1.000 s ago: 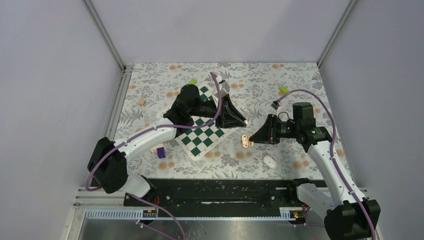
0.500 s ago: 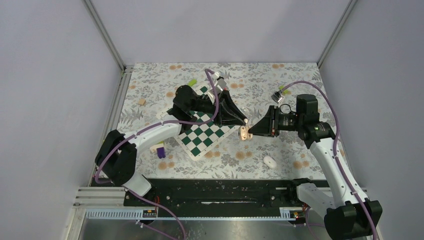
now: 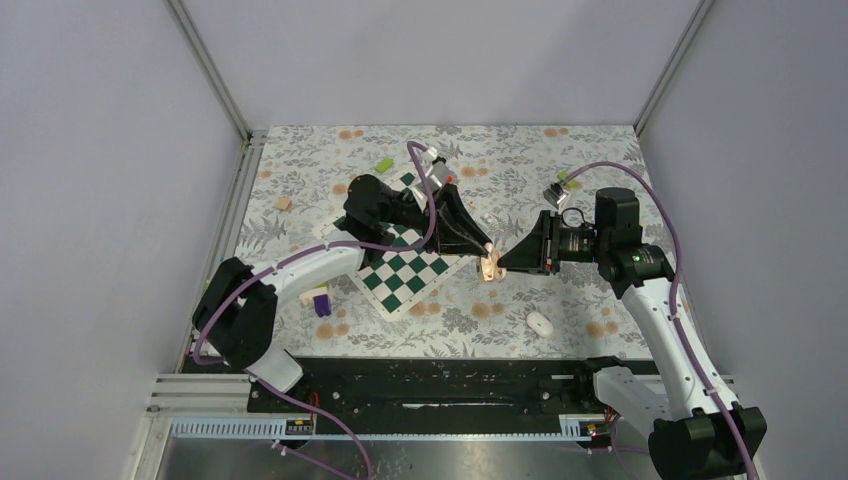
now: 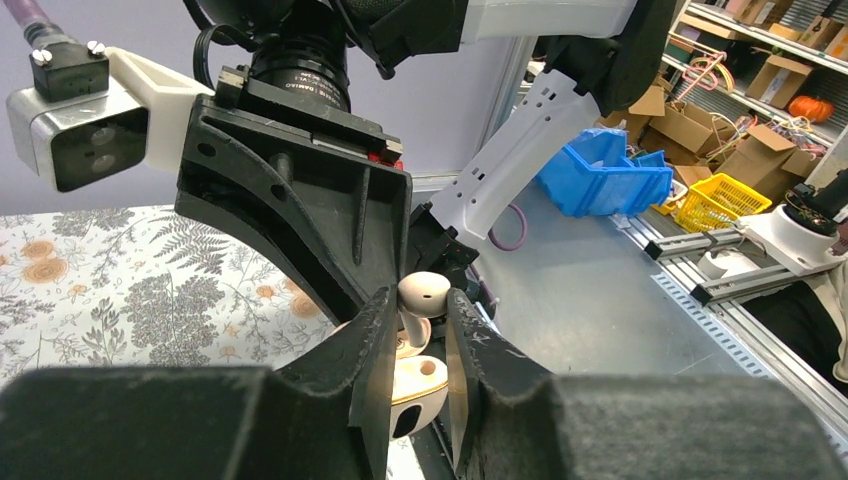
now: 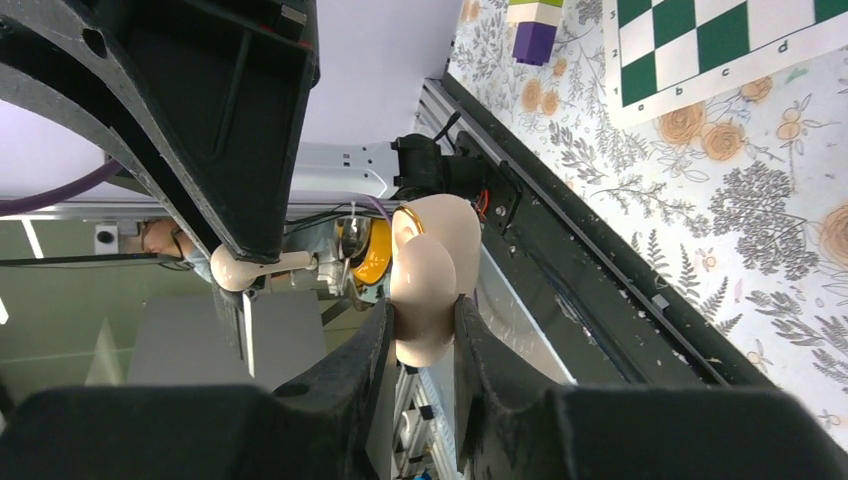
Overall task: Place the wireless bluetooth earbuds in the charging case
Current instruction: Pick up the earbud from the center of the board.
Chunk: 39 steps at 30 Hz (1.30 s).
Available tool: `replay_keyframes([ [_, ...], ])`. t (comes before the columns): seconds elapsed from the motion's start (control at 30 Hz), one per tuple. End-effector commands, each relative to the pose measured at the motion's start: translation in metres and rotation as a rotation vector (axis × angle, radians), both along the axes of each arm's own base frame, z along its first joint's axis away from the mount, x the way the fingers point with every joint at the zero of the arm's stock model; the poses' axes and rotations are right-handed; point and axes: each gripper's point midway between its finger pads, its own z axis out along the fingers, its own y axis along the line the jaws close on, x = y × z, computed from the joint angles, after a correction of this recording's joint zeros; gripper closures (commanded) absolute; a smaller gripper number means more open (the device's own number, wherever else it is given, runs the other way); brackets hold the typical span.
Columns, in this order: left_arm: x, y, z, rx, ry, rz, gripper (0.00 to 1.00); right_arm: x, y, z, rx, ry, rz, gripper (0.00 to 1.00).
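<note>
At far left, loose pieces: a small tan block (image 3: 284, 203) and a purple block (image 3: 322, 303) sit on the floral tabletop (image 3: 600, 150), well apart from the work.
Left of centre, chessboard (image 3: 405, 270): a green-and-white mat lying flat beneath the left arm.
Centre, left end effector (image 3: 486, 246): narrow and raised off the tabletop, pinching the held earbud (image 4: 423, 291). The earbud's rounded head is pinched at the fingertips and its stem sticks out beyond them, toward the case.
Centre, charging case (image 5: 430, 268): pale beige, lifted in the air, clamped by its sides in the right end effector (image 3: 498, 263), which is narrow around it.
Key relation: the case lies just beyond the left tips, its dark hollow turned toward them, so the two tools meet nose to nose. I cannot tell whether earbud and case are touching or just apart. The stem's long axis probably has to line up with the hollow before pushing in, and the left arm carries that move.
Right of centre, computer mouse (image 3: 540, 323): a white oval lying on the tabletop, nearer the right arm.
</note>
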Motion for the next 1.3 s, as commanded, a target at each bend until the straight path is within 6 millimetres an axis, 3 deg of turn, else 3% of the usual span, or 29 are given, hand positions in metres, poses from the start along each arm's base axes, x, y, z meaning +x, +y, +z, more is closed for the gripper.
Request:
replay_keyframes([
  [0.0, -0.006, 0.005, 0.014, -0.068, -0.092, -0.045, 1.0, -0.009, 0.002, 0.025, 0.06, -0.013, 0.038, 1.0],
  [0.17, -0.008, 0.006, 0.026, -0.108, -0.08, -0.087, 1.0, -0.007, 0.003, 0.03, 0.078, 0.008, 0.022, 1.0],
  [0.87, -0.002, 0.006, 0.025, -0.098, -0.114, -0.109, 1.0, -0.007, 0.005, 0.038, 0.115, 0.07, 0.004, 1.0],
  [1.27, 0.012, 0.002, 0.052, -0.119, -0.224, -0.137, 1.0, -0.012, 0.004, 0.04, 0.131, 0.115, -0.014, 1.0],
])
